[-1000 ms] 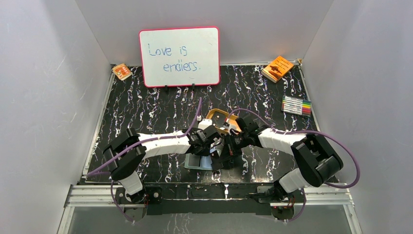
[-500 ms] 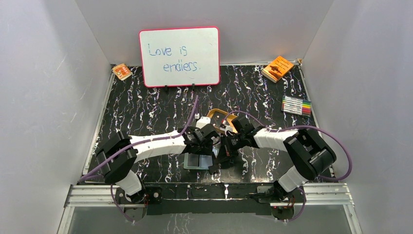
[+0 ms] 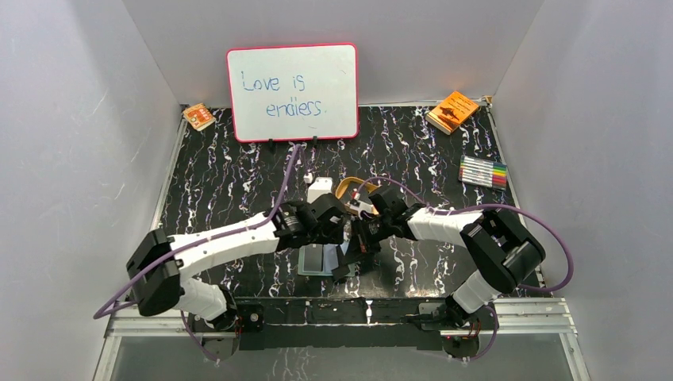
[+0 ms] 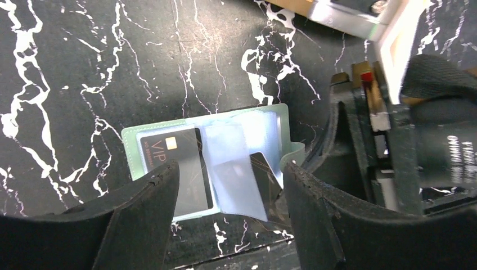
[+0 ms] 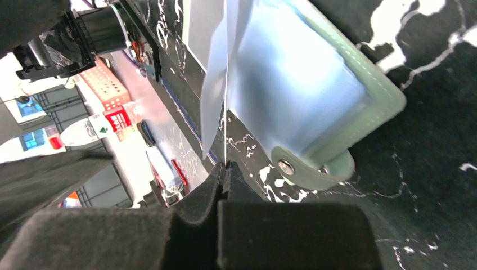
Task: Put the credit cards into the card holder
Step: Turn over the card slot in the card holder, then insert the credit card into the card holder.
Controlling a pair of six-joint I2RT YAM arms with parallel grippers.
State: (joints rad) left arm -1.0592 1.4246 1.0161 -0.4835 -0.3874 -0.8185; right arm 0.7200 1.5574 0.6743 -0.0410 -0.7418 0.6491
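Overhead, the green wallet [image 3: 321, 260] lies open on the table [image 3: 238, 175] at about 6 o'clock, close to the near edge, with both arms meeting just above it. The tan tray [image 3: 347, 188] sits at its 1 o'clock, the whiteboard [image 3: 292, 91] at 12 o'clock by the back wall, and the pens [image 3: 482, 171] at 2 o'clock, well apart. Room is widest toward 9 and 10 o'clock of the wallet; toward 6 o'clock the table's edge is near, and the two wrists crowd each other. From the left wrist, the left jaws stand spread wide and hold nothing, straddling the wallet. A black card [image 4: 171, 163] lies in the pocket at 9 o'clock. A second dark card [image 4: 264, 185] shows at 3 o'clock, only partly tucked in as far as I can tell, and a clear sleeve [image 4: 230, 169] stands lifted between them. From the right wrist, the right jaws are clenched, apparently pinching the second dark card, seen edge-on, with the snap button [image 5: 286, 167] at 3 o'clock of the tips. The risks I see are these: a sideways tug from the pinch could drag the light wallet toward the near edge, or the held card could slip free or catch on the sleeve. The left jaws, coming down carelessly, could also knock the right fingers.
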